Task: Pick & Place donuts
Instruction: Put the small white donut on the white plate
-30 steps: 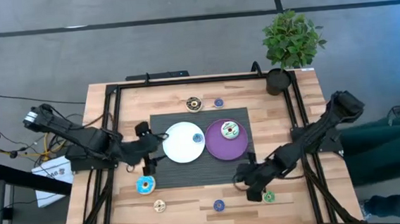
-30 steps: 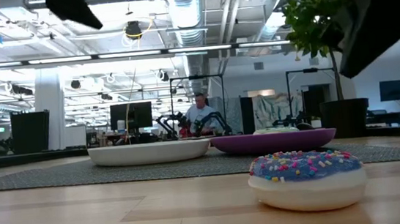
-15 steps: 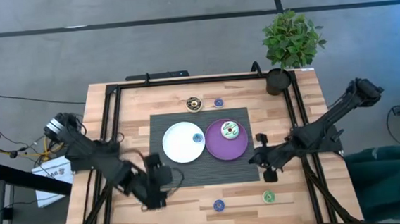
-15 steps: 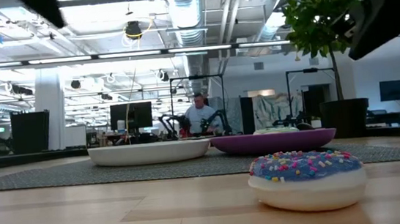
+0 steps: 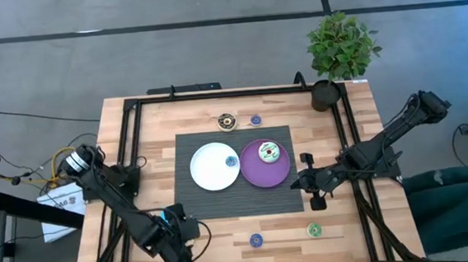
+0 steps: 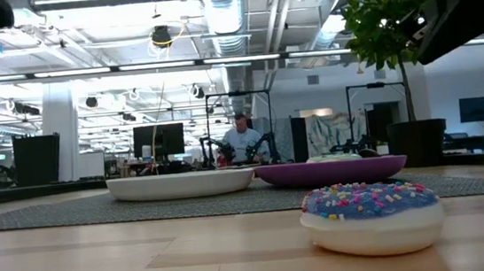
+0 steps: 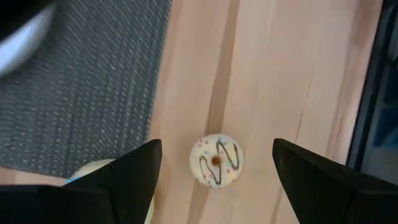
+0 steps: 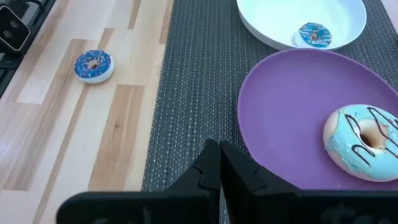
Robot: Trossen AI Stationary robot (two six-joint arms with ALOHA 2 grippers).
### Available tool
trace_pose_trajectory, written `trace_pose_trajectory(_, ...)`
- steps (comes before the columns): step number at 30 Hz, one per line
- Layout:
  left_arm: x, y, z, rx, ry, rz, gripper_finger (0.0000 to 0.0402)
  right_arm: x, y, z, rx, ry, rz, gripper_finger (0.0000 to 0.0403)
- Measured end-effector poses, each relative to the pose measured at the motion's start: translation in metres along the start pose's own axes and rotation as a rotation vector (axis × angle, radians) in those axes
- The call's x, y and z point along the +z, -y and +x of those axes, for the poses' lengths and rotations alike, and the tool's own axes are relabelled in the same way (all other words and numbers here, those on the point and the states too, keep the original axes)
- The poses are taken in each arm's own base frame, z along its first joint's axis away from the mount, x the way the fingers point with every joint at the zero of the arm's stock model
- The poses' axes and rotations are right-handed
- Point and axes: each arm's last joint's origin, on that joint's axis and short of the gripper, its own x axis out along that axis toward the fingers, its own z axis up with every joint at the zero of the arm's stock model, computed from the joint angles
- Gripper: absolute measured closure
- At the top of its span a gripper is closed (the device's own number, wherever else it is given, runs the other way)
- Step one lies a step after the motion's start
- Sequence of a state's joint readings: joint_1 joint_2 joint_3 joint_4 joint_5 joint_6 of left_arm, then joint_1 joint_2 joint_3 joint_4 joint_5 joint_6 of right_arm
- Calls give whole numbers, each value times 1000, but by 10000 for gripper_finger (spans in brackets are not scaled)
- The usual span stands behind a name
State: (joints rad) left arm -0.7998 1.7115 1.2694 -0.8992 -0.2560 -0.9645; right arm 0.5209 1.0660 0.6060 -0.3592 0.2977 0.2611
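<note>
The left gripper (image 5: 179,249) hangs over the front left part of the wooden table (image 5: 151,128). Its 2 fingers (image 7: 118,177) are spread wide and hold nothing. A white donut with brown lines (image 7: 216,160) lies on the wood between them, below the gripper. A second donut beside the left finger is only partly seen.

The right gripper (image 5: 309,181) is over the right edge of the dark mat (image 5: 223,204), just beside the purple plate (image 5: 255,175). Its fingers (image 8: 214,163) are pressed together and empty. On the purple plate lies 1 light blue donut (image 8: 368,141). A small blue donut (image 8: 313,34) lies in the white plate (image 8: 267,25). Another blue donut (image 8: 94,65) lies on the bare wood, well apart from this gripper.
</note>
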Motion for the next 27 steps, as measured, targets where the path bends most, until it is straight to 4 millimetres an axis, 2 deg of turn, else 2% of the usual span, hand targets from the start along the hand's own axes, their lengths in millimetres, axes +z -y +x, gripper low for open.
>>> trace_pose_trajectory(7, -7, 8, 26, -15, -155, 105, 101, 0, 0, 0, 1, 1, 4, 403)
trace_pose_trajectory(12, -11, 11, 40, -9, -204, 149, 101, 0, 0, 0, 1, 1, 35, 403)
trace_pose_trajectory(18, -9, 6, 44, 16, -185, 159, 101, 1, 0, 0, 3, 7, 40, 403)
trace_pose_trajectory(22, -5, 6, 51, -30, -156, 170, 101, 1, 0, 0, 3, 9, 41, 403)
trace_pose_trajectory(27, -11, 1, 61, -30, -160, 137, 101, 1, 0, 0, 3, 7, 64, 403)
